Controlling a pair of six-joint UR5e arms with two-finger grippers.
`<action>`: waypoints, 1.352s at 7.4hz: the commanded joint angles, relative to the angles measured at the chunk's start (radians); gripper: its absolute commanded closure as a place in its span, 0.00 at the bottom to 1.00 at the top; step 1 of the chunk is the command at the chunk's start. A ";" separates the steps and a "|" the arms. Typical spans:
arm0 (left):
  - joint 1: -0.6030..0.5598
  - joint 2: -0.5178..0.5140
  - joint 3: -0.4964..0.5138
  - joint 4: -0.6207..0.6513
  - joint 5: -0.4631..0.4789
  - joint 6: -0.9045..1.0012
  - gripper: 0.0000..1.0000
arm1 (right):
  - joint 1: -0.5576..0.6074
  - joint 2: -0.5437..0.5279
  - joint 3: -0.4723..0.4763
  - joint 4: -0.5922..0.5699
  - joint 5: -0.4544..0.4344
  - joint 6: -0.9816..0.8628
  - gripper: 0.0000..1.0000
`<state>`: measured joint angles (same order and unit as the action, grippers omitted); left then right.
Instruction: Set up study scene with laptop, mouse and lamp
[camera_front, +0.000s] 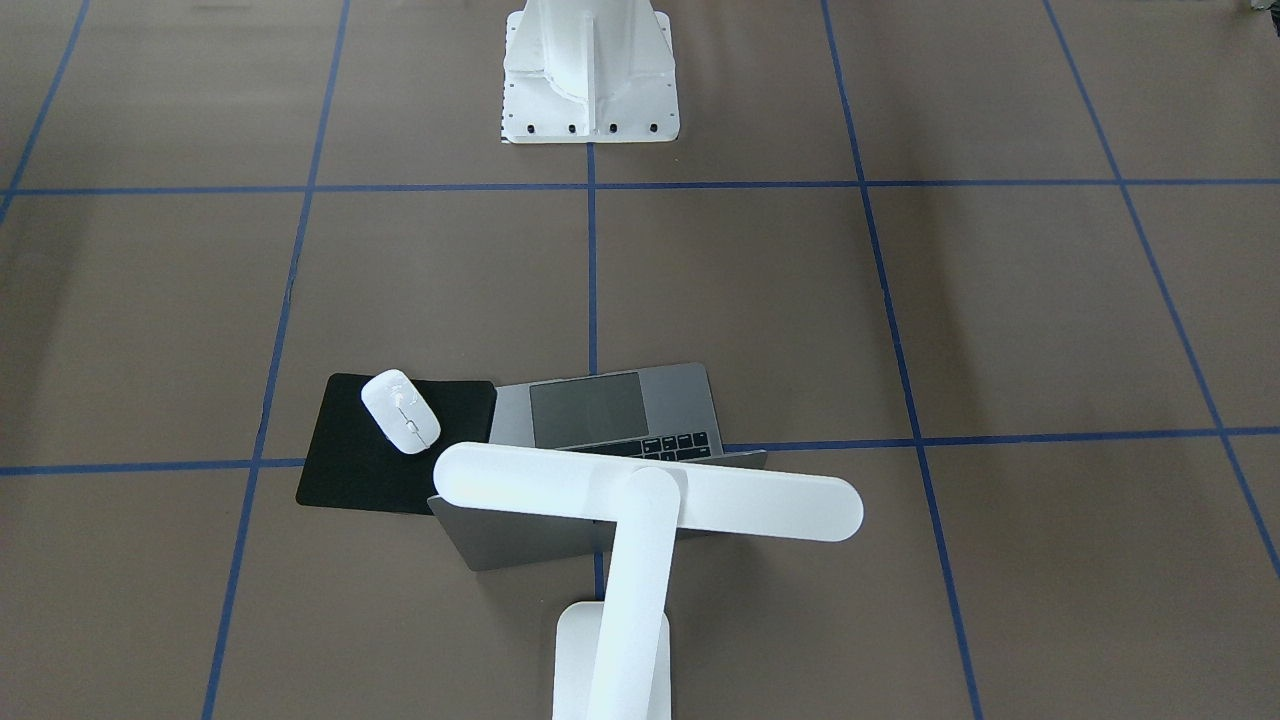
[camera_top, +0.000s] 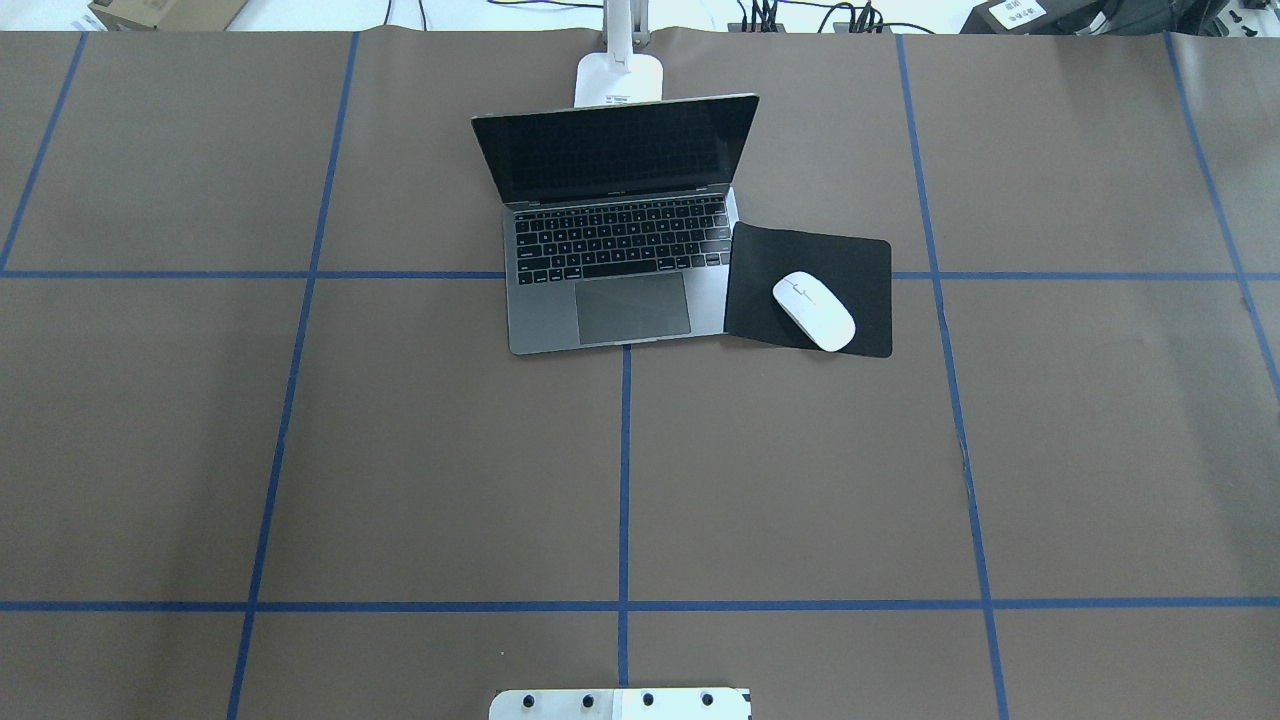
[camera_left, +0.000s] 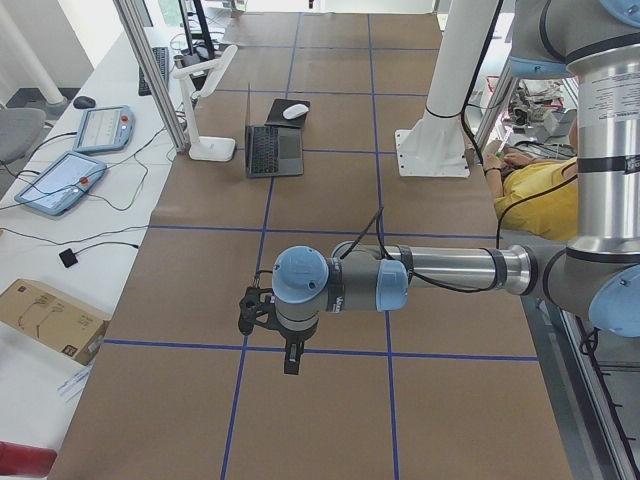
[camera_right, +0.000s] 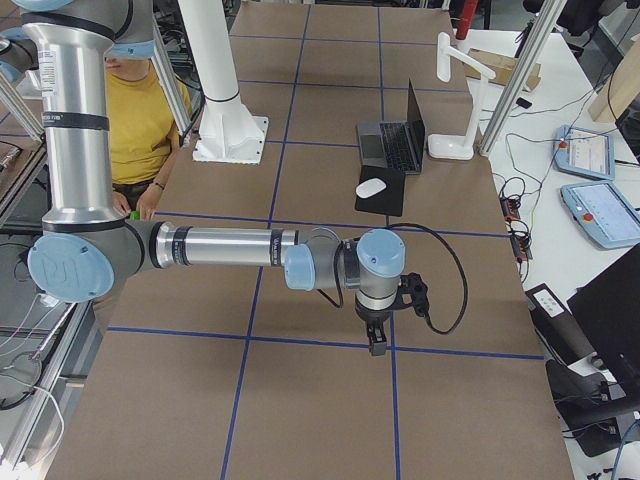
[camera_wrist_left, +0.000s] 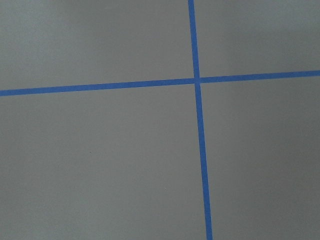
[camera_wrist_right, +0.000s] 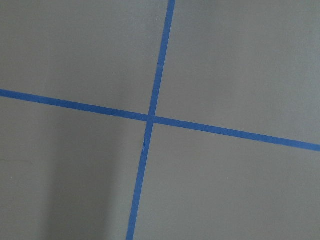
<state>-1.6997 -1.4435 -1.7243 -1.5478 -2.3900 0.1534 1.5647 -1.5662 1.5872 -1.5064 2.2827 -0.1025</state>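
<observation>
1. Three items sit grouped at the table's far side. The laptop is open toward the robot, the mouse lies on a black mat against its right edge, and the lamp stands behind with its head over the lid, likely to light the keys.
2. Left gripper and right gripper hang over bare table, well apart from the scene. Their opening cannot be told.
</observation>
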 joint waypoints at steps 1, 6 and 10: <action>0.000 0.000 0.000 0.000 0.000 0.000 0.00 | 0.000 0.000 -0.001 0.000 0.001 0.001 0.00; 0.000 0.000 0.000 0.000 0.000 0.000 0.00 | 0.000 0.000 0.000 0.026 0.003 -0.002 0.00; 0.002 0.000 0.002 0.000 0.000 0.000 0.00 | 0.000 0.000 -0.001 0.028 0.003 -0.002 0.00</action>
<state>-1.6982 -1.4435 -1.7232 -1.5478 -2.3906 0.1534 1.5647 -1.5662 1.5869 -1.4802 2.2856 -0.1043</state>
